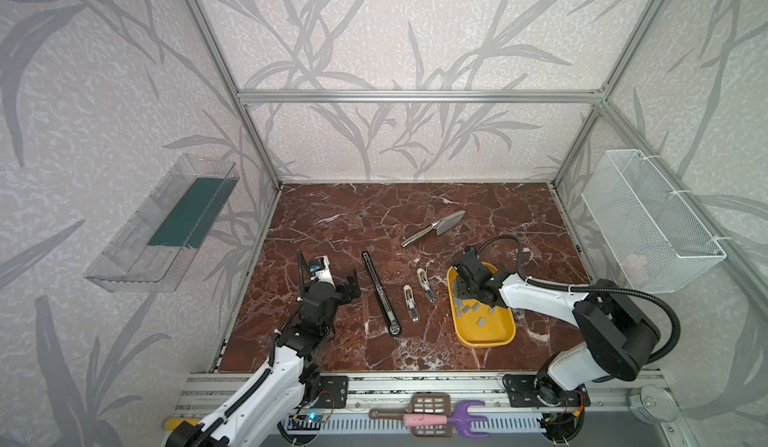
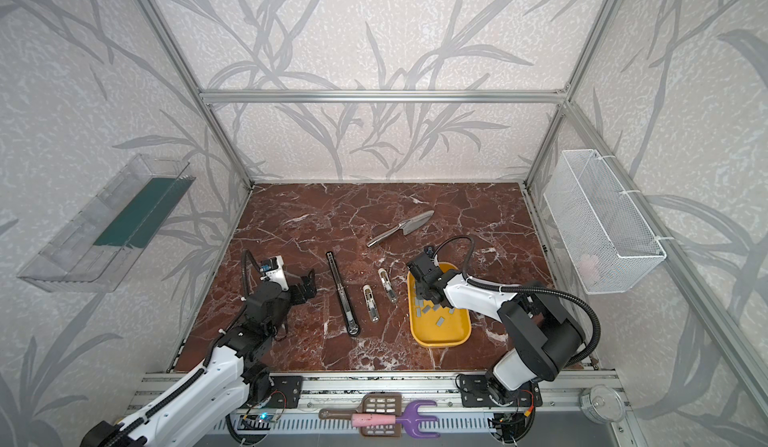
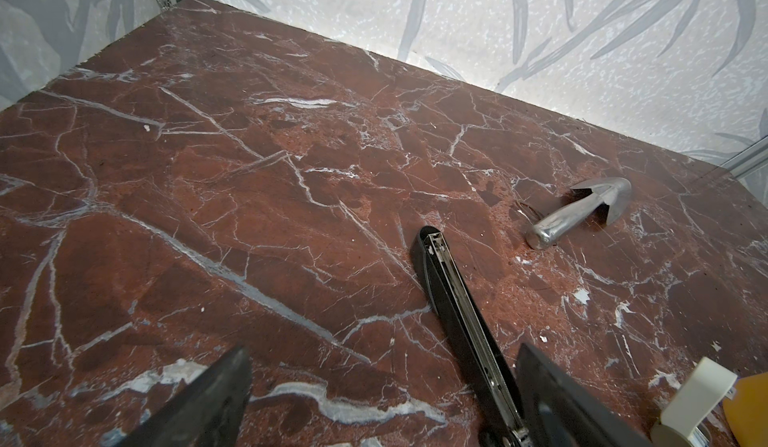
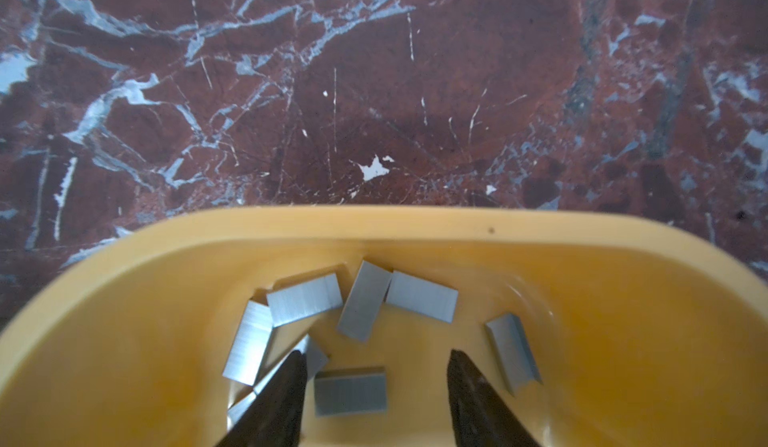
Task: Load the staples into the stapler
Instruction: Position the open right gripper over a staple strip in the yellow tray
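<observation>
A long black stapler (image 1: 380,293) (image 2: 343,295) lies opened flat on the marble floor, its metal channel facing up. Two small white staplers (image 1: 410,302) (image 1: 426,285) lie to its right. My left gripper (image 1: 355,285) (image 3: 380,359) stands wide open just left of the black stapler (image 3: 457,312), holding nothing. Several grey staples (image 1: 469,308) (image 2: 430,308) lie loose in a yellow tray (image 1: 494,337) (image 4: 124,299). My right gripper (image 1: 459,285) (image 4: 376,357) hangs open over the tray's far end. One strip of staples (image 4: 350,391) lies between its fingers, nearer one of them.
A metal trowel (image 1: 434,228) (image 3: 582,212) lies behind the staplers. A white wire basket (image 1: 648,224) hangs on the right wall and a clear bin (image 1: 162,224) on the left wall. Toy tools (image 1: 428,418) rest on the front rail.
</observation>
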Controlling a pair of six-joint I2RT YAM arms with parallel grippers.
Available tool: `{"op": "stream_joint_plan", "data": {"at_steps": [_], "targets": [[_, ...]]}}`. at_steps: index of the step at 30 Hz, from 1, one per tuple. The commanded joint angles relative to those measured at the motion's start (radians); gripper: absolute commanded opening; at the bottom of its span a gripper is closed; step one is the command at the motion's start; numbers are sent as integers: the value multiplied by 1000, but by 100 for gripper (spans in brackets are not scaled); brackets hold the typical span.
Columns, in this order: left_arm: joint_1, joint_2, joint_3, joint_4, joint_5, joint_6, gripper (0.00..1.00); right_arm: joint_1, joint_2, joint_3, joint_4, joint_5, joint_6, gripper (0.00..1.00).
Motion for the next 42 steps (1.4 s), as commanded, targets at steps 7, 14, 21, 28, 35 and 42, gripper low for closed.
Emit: {"op": "stream_joint_plan", "data": {"at_steps": [7, 14, 21, 28, 35, 42], "targets": [[-1, -10, 10, 21, 5, 6, 99, -4, -42, -20, -16, -3, 20, 56], [-1, -10, 10, 20, 5, 6, 99, -3, -59, -60, -15, 15, 22, 56], [-1, -10, 9, 21, 6, 4, 99, -4, -63, -65, -7, -5, 14, 56], [0, -10, 9, 19, 5, 4, 99, -4, -98, -78, -45, 19, 23, 56], [0, -10, 9, 21, 5, 4, 99, -4, -178, -119, -54, 26, 19, 56], [0, -10, 9, 21, 9, 3, 99, -4, -229, -130, -1, -22, 2, 56]]}}
